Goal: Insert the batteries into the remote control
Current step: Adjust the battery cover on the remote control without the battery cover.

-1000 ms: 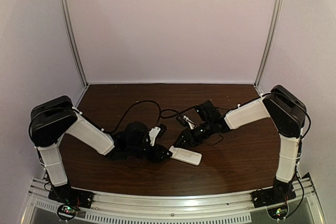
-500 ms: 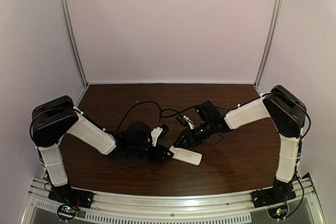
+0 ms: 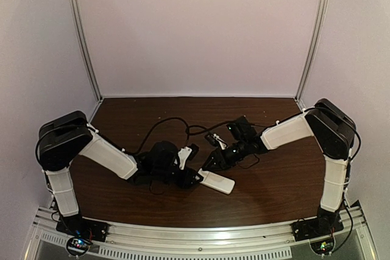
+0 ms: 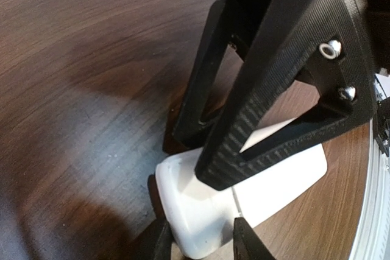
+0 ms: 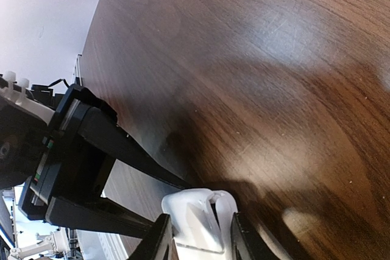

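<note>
The remote control (image 3: 218, 181) lies on the dark wooden table (image 3: 280, 181), plain white back up, between the two arms. My left gripper (image 3: 196, 178) is shut on its left end; in the left wrist view that white end (image 4: 201, 211) sits pinched between my two fingertips (image 4: 159, 245). My right gripper (image 3: 210, 164) comes in from behind and is shut across the same end. In the right wrist view the remote control (image 5: 198, 214) shows a narrow gap at its edge, with fingertips (image 5: 159, 238) on both sides. The batteries are out of view.
Black cables (image 3: 170, 121) loop over the table behind the grippers. The right gripper's black fingers (image 4: 268, 101) straddle the remote right in front of my left wrist camera. An aluminium rail (image 3: 201, 235) runs along the near edge; pale walls close in the back and sides.
The left wrist has edged slightly to the right. Both grippers have narrowed a little on the remote, which has barely moved.
</note>
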